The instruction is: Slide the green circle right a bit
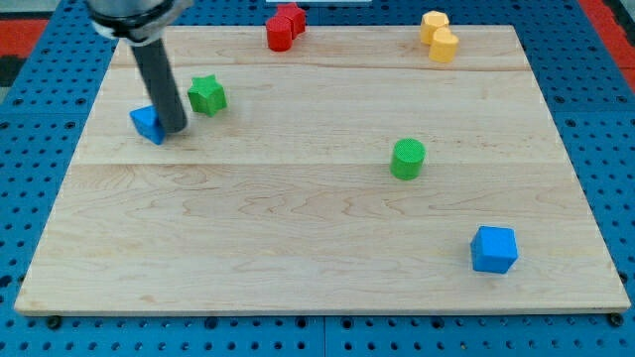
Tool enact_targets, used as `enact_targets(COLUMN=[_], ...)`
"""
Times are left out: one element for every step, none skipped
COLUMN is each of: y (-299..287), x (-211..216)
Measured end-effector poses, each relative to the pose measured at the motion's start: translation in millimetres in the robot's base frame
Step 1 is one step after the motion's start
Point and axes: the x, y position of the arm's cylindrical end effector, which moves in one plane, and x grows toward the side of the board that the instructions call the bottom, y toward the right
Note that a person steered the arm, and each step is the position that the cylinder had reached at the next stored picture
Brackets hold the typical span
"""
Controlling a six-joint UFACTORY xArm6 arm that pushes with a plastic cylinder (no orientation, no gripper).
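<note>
The green circle (407, 159), a short green cylinder, stands right of the board's centre. My tip (176, 129) is far off at the view's left, touching or just beside the right side of a small blue block (147, 124), shape unclear. The dark rod rises from the tip toward the view's top left. A green star (206, 94) lies just up and right of my tip.
A blue cube (493, 249) sits at the lower right. Two red blocks (284, 27) stand together at the top edge, middle. Two yellow blocks (439, 35) stand at the top right. The wooden board (298, 248) lies on a blue pegboard.
</note>
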Motion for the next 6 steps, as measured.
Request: enact_targets(y=[41.6,111.1,198.6,257.6,296.0,312.2], x=[16.8,46.0,53.7,69.2,95.4,95.6])
